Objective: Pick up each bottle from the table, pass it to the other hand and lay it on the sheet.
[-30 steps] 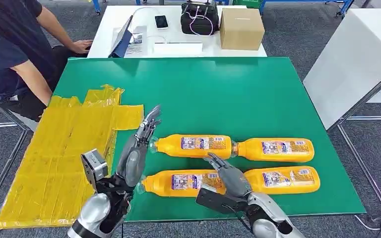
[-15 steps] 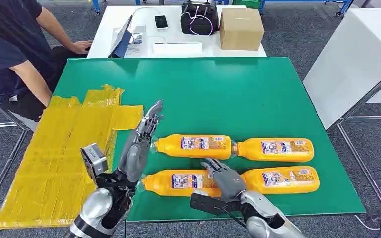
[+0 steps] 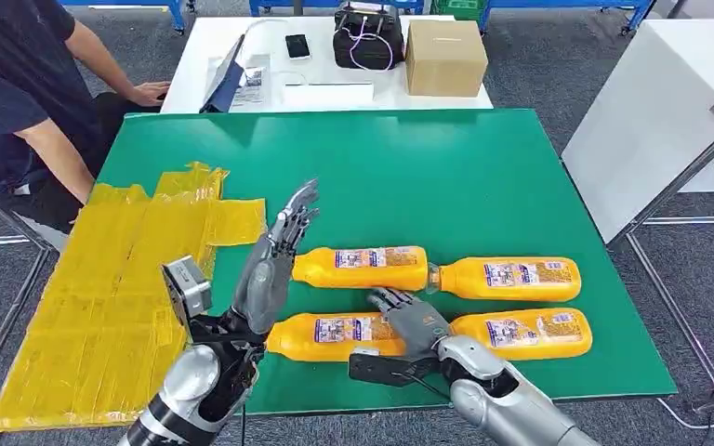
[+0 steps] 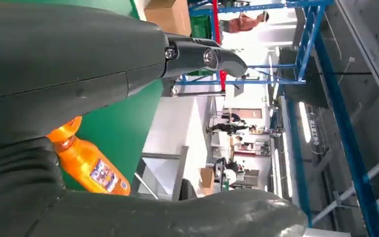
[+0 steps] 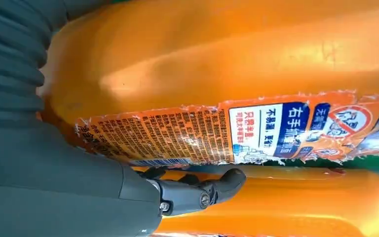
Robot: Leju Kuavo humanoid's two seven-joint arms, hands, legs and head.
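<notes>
From the head view, we see the right hand [image 3: 407,321] with fingers draped over the near-left bottle [image 3: 335,335] on the green table [image 3: 483,167], while the left hand [image 3: 274,260] hovers with fingers straight and apart beside it. At the right wrist, our fingers [image 5: 217,187] reach nearly straight past that bottle's label, though we cannot tell if they grip.

Green table [image 3: 483,186]: bottles [image 3: 504,278], yellow sheet [image 3: 102,307].

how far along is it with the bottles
Nothing done: the yellow sheet is bare and all four bottles lie on the green table. In hand: the right hand rests on the near-left bottle; left hand open. All four remain.
</notes>
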